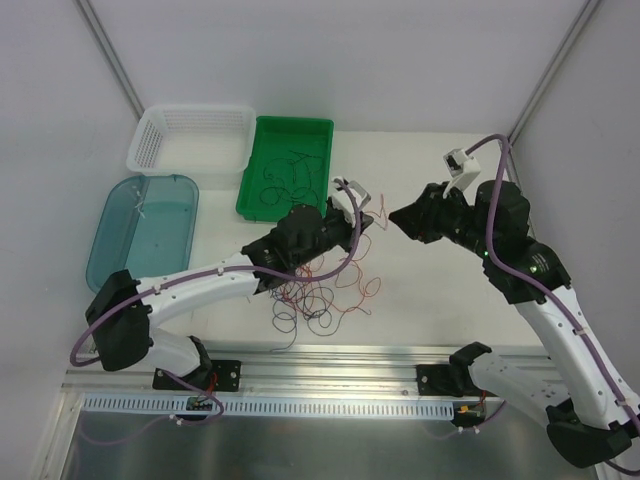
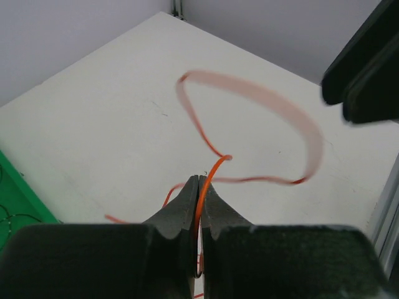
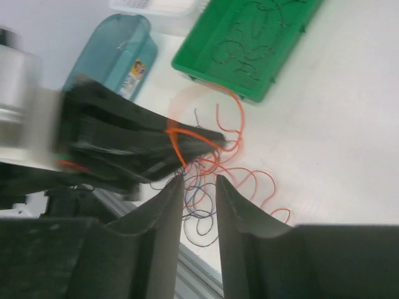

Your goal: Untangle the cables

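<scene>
White counter (image 1: 440, 290), grey walls. Item: the cables (image 1: 318, 292), heaped just before the left arm, with dark ones lying in the green tray (image 1: 293, 122). Left gripper (image 2: 198, 182): jaws closed on one orange wire (image 2: 219, 160). Right gripper (image 3: 199, 182): jaws parted, empty, facing it. We judge the step to be drawing that wire free; the next move calls for a slow lift, since loops may drag neighbours. Alongside: white basket (image 1: 190, 112), blue tub (image 1: 150, 230).

Cables (image 1: 315, 298) red-orange, dark purple, maybe black; tray (image 1: 296, 123) green; basket (image 1: 148, 140) white; tub (image 1: 120, 235) translucent teal.
</scene>
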Controlling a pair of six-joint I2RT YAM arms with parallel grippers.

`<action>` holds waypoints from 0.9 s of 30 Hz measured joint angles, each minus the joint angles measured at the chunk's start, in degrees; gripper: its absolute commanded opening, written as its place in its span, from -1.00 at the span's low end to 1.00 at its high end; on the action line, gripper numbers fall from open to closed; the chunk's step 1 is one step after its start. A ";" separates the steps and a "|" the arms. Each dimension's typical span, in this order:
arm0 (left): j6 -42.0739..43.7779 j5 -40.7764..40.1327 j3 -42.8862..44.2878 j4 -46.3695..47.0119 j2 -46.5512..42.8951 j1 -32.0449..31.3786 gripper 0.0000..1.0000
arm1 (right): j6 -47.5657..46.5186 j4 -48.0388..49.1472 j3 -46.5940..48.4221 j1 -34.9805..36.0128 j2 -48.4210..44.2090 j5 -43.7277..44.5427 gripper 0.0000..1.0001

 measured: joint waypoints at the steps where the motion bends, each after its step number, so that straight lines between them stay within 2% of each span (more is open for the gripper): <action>1: 0.28 -0.17 1.53 -2.47 -0.83 0.04 -1.00 | -0.17 -0.66 -0.83 0.00 -0.46 1.14 -0.08; 3: 0.72 -0.52 5.27 -6.80 -2.21 0.57 -1.00 | -1.20 -2.01 -2.82 0.00 -1.51 3.43 0.16; 4: 0.83 -0.55 7.28 -8.92 -2.78 1.03 -1.00 | -1.86 -2.93 -3.52 0.00 -1.90 4.26 0.34; 7: 0.90 -0.35 13.14 -14.84 -4.17 3.78 -1.00 | -3.76 -5.49 -4.72 0.00 -2.82 5.86 0.63; 10: 0.94 0.02 19.80 -20.55 -4.24 8.13 -1.00 | -5.46 -6.49 -6.75 0.00 -4.68 6.56 0.75; 19: 0.87 2.49 42.91 -33.79 -3.19 24.68 -1.00 | -6.75 -7.72 -18.73 0.00 -13.05 6.10 0.86; 27: 6.19 3.30 60.13 -36.70 -1.07 29.66 -1.00 | -7.02 -6.73 -24.92 0.02 -10.56 1.14 0.86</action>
